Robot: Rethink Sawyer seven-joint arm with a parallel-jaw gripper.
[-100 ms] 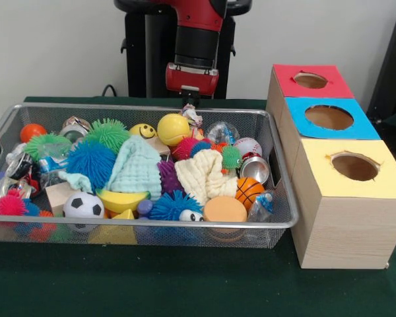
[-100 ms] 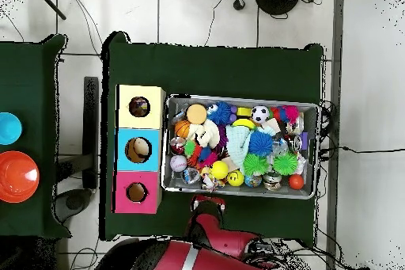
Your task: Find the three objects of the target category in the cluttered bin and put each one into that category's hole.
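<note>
So the red and black arm's hand [image 1: 189, 99] hangs at the far rim of the silver wire mesh bin [image 1: 280, 198], and it looks like it's got nothing in it, though I can't tell how wide it's open. The bin is stuffed with spiky rubber balls, cloths and cans. Beside it on the green tabletop [image 1: 185, 284] sits the wooden box with red [image 1: 310, 80], blue [image 1: 328, 117] and yellow [image 1: 354, 167] holes.
</note>
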